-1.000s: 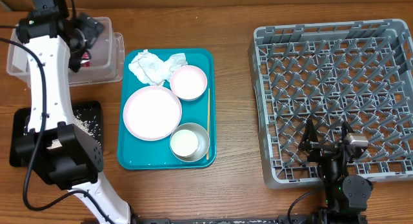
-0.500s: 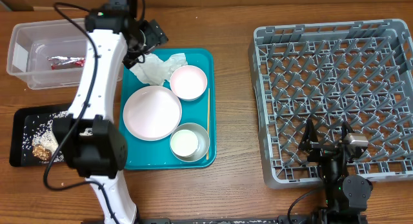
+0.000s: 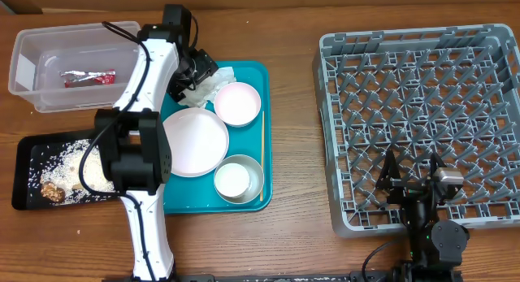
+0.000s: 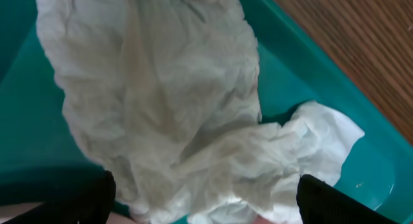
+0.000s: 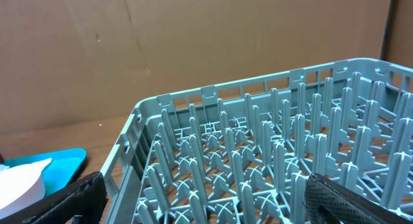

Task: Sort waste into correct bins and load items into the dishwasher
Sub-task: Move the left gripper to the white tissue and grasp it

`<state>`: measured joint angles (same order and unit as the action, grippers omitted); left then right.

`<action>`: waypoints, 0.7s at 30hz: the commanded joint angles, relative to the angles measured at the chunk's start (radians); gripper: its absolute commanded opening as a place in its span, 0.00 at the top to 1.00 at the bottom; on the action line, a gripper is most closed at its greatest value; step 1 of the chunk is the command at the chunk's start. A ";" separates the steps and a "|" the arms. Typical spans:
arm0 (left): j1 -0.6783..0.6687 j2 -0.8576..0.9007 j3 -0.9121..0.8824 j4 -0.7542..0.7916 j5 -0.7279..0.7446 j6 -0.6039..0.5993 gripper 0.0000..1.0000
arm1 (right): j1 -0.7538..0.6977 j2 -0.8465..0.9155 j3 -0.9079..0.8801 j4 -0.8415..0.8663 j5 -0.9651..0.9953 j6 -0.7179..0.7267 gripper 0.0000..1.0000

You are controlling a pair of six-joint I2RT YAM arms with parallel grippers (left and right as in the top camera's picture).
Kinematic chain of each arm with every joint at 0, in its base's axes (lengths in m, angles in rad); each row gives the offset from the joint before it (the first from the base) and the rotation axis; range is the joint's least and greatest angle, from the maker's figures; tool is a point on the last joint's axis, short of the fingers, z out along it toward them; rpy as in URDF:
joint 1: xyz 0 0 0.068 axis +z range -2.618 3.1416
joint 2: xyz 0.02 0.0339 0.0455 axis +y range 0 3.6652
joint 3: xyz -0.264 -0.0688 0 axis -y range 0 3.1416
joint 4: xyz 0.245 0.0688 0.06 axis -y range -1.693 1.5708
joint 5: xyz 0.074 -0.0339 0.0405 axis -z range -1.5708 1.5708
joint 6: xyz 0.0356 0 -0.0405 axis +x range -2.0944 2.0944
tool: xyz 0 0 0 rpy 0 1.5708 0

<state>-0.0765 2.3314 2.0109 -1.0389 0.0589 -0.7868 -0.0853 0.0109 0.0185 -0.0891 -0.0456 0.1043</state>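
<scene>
- The crumpled white paper napkins (image 3: pixel 218 77) lie heaped in the 11 o'clock corner of the large teal serving tray (image 3: pixel 244 144). They are just beside the small white bowl (image 3: pixel 236 103), which sits at their 5 o'clock.
- The left hand (image 3: pixel 197 71) hangs directly over that heap, so the waste lies straight beneath it, not off to one side.
- Seen from overhead, the heap's long axis runs roughly from 8 o'clock to 2 o'clock, and the hand covers its middle.
- In the wrist view the paper fills the space between the two black fingers (image 4: pixel 97 198), with a loose tail trailing off toward 4 o'clock.
- The left hand is wide, with a finger standing on either side of the napkins. I cannot tell whether the tips touch the paper yet.
- The left arm stretches from the counter's near edge toward 12 o'clock along the tray's left rim. Its wrist is bent toward 3 o'clock and pitched down over the corner.
- The left arm is plainly the nearer one. The right hand (image 3: pixel 410 180) sits well apart at the 6 o'clock edge of the large square grey plastic dish rack (image 3: pixel 422 111), wide and holding nothing.
- My judgement is that the coming move is a straight closing on the heap, followed by a carry toward 9 o'clock.
- In that direction the clear rectangular plastic tub (image 3: pixel 32 50) already holds the red-and-white snack wrapper (image 3: pixel 85 77).
- The loose tail may drag behind.
</scene>
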 commanded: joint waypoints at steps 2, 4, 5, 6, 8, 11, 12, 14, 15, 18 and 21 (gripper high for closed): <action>0.004 0.040 0.010 0.027 -0.018 -0.031 0.09 | -0.004 -0.008 -0.011 0.008 0.000 0.000 0.00; 0.004 0.053 0.010 0.032 -0.017 -0.034 0.09 | -0.004 -0.008 -0.011 0.008 0.000 0.000 0.00; 0.004 0.064 0.010 0.033 -0.018 -0.034 0.09 | -0.004 -0.008 -0.011 0.008 0.000 0.000 0.00; 0.004 0.072 0.010 0.031 -0.017 -0.034 0.09 | -0.004 -0.008 -0.011 0.008 0.000 0.000 0.00; 0.004 0.091 0.010 0.028 -0.014 -0.034 0.11 | -0.004 -0.008 -0.011 0.008 0.000 0.000 0.00; 0.004 0.106 0.010 0.027 -0.011 -0.033 0.21 | -0.004 -0.008 -0.011 0.008 0.000 0.000 0.00; 0.004 0.106 0.010 0.029 -0.011 -0.033 0.29 | -0.004 -0.008 -0.011 0.008 0.000 0.000 0.00; 0.004 0.105 0.011 0.032 -0.010 -0.033 0.46 | -0.004 -0.008 -0.011 0.008 0.000 0.000 0.00; 0.004 0.105 0.017 0.030 -0.007 -0.032 0.58 | -0.004 -0.008 -0.011 0.008 0.000 0.000 0.00; 0.007 0.105 0.039 0.008 -0.006 -0.032 0.84 | -0.004 -0.008 -0.011 0.008 0.000 0.000 0.00; 0.014 0.105 0.100 -0.042 -0.006 -0.032 0.96 | -0.004 -0.008 -0.011 0.008 0.000 0.000 0.00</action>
<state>-0.0761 2.4153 2.0411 -1.0565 0.0490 -0.8143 -0.0853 0.0109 0.0185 -0.0891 -0.0456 0.1040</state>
